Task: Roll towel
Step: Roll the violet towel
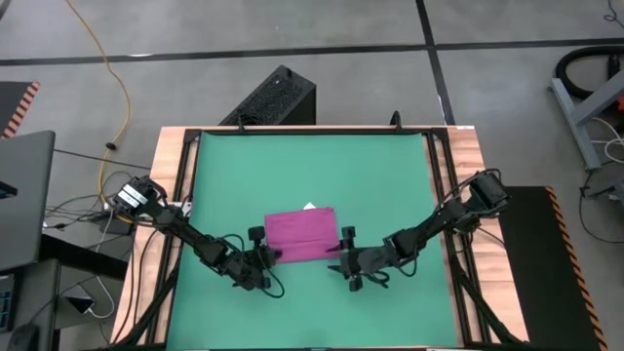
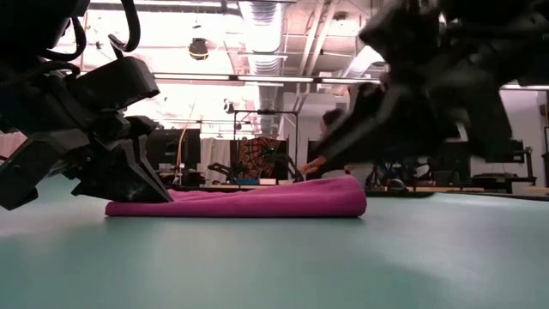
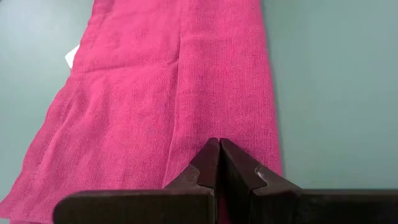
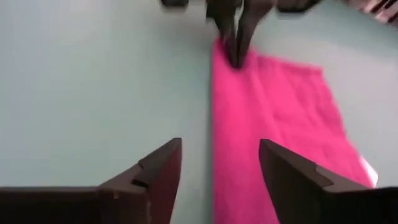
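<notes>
High view shows the left claw (image 1: 265, 259) shut on the near left corner of the towel (image 1: 301, 236), which lies folded flat on the green mat (image 1: 390, 175) near the front centre; the right claw (image 1: 344, 255) stands open just beside the towel's right edge, holding nothing. Judged risk: with one corner pinned, the fold may skew or spring loose. Wooden tabletop (image 1: 468, 146) borders the mat; grey floor and cables lie beyond

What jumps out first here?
The magenta towel, folded flat in the middle of the green mat. The left gripper is shut on the towel's near-left corner; the right gripper sits just off its right end, jaws open.
</notes>
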Robot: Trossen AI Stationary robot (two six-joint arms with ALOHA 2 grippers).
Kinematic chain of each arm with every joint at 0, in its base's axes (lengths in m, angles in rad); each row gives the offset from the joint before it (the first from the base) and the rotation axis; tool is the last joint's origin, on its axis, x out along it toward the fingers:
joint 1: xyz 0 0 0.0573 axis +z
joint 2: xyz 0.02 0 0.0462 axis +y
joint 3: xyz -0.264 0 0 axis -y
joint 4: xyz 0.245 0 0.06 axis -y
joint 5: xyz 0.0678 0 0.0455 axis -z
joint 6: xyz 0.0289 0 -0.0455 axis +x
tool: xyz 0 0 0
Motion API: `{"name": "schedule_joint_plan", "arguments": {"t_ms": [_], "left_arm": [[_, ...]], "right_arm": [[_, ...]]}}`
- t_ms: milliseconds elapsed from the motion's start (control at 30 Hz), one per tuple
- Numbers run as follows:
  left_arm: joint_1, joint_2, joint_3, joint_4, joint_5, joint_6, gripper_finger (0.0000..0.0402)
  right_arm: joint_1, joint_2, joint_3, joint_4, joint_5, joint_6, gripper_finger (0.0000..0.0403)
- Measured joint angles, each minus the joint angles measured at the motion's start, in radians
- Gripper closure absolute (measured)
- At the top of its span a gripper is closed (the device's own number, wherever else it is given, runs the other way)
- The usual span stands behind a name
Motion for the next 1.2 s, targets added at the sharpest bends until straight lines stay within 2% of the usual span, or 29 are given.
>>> {"name": "schedule_joint_plan", "arguments": {"t_ms": [133, 367, 633, 933, 1200], "left_arm": [[0.0, 0.0, 0.0, -0.004, 0.001, 0.0, 0.0401], [0.0, 0.0, 0.0, -0.008, 0.002, -0.001, 0.0401], [0.0, 0.0, 0.0, -0.008, 0.002, -0.001, 0.0401], [0.001, 0.0, 0.0, -0.034, 0.003, -0.001, 0.0401], [0.0, 0.0, 0.0, -0.036, 0.004, 0.007, 0.0401]], "right_arm": [[-0.014, 0.016, 0.0, -0.012, 0.035, -0.005, 0.015], [-0.039, 0.017, 0.0, -0.039, -0.055, -0.027, 0.0157], [-0.074, 0.017, -0.03, -0.08, -0.051, -0.038, 0.0157], [-0.122, 0.032, -0.109, 0.005, -0.072, -0.009, 0.0158], [-0.122, 0.174, -0.092, 0.134, -0.061, -0.034, 0.0159]]}}
